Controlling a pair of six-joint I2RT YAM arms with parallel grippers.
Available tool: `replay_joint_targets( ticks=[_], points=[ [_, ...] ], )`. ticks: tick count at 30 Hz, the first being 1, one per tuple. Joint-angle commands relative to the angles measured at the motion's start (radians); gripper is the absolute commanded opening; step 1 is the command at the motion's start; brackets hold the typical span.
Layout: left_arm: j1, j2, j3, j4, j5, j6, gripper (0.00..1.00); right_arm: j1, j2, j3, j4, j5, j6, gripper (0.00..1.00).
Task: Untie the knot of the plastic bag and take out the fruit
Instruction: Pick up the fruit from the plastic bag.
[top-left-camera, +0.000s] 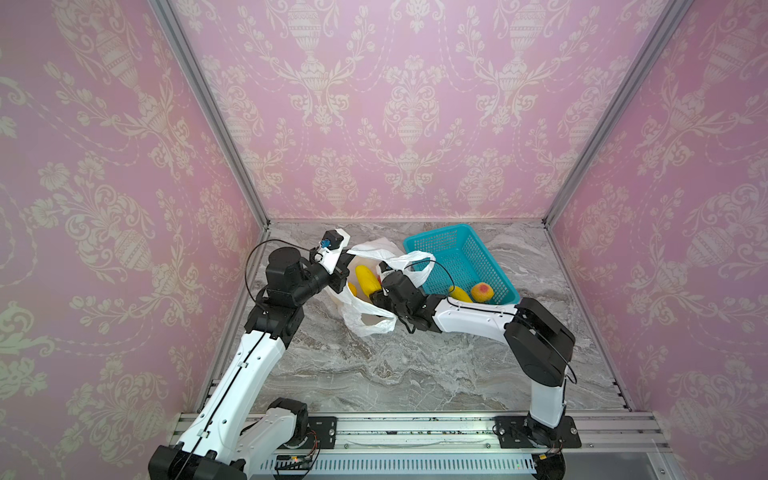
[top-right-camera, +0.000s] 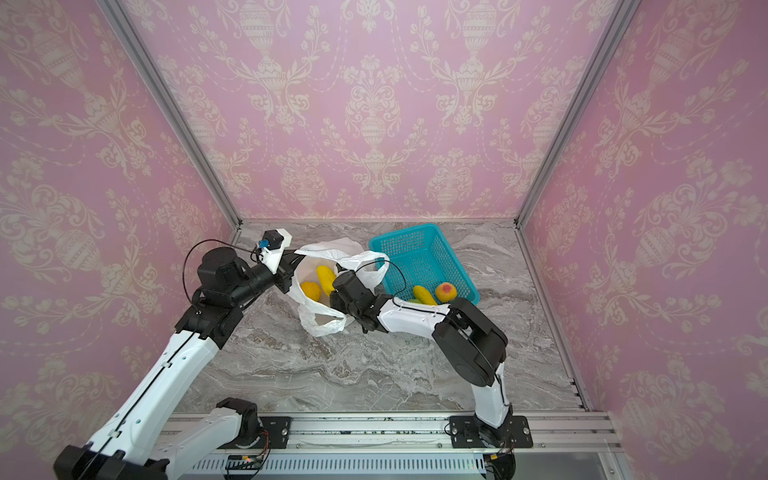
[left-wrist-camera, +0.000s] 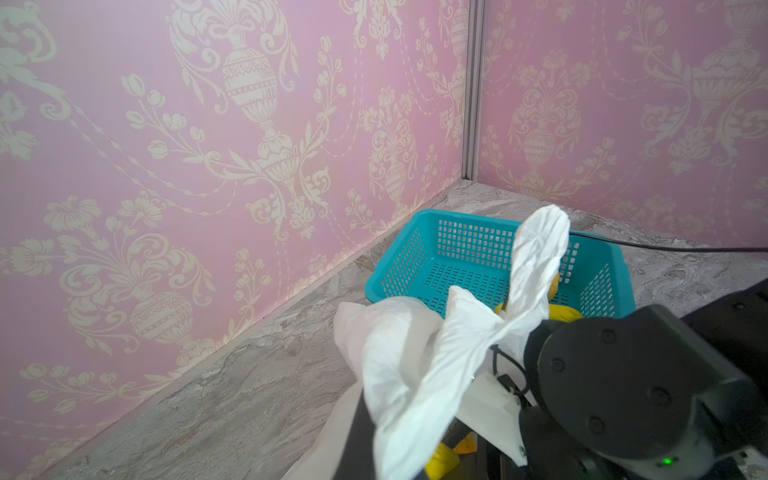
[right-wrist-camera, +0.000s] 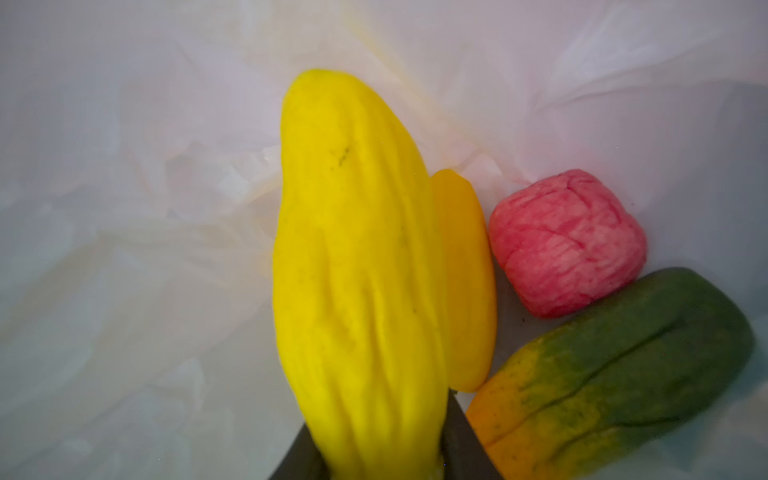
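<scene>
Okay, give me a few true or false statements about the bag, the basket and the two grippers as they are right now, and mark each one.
1. The teal basket holds no fruit. False: a yellow fruit and a yellow-red fruit lie in it.
2. The right gripper has the long yellow fruit between its jaws, inside the plastic bag. True.
3. The plastic bag is tied shut. False: its mouth gapes open in both top views, with fruit showing inside.
4. The left gripper grips the bag's white plastic. True.
5. The pink-red fruit lies in the basket. False: it lies in the bag, beside a green-orange fruit.
</scene>
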Motion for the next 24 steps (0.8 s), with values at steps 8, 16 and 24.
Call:
replay_joint_targets(
  ticks=[8,16,24],
  points=[
    [0.006,0.003,0.010,-0.002,-0.015,-0.003,0.00,0.054,-0.260,-0.239,0.145,-0.021,-0.094,0.24],
    [0.006,0.006,0.010,-0.004,-0.026,-0.003,0.00,0.098,-0.544,-0.395,0.189,0.039,-0.159,0.24],
    [0.004,0.006,0.013,-0.014,-0.040,0.000,0.00,0.101,-0.737,-0.469,0.152,0.035,-0.164,0.25]
  ],
)
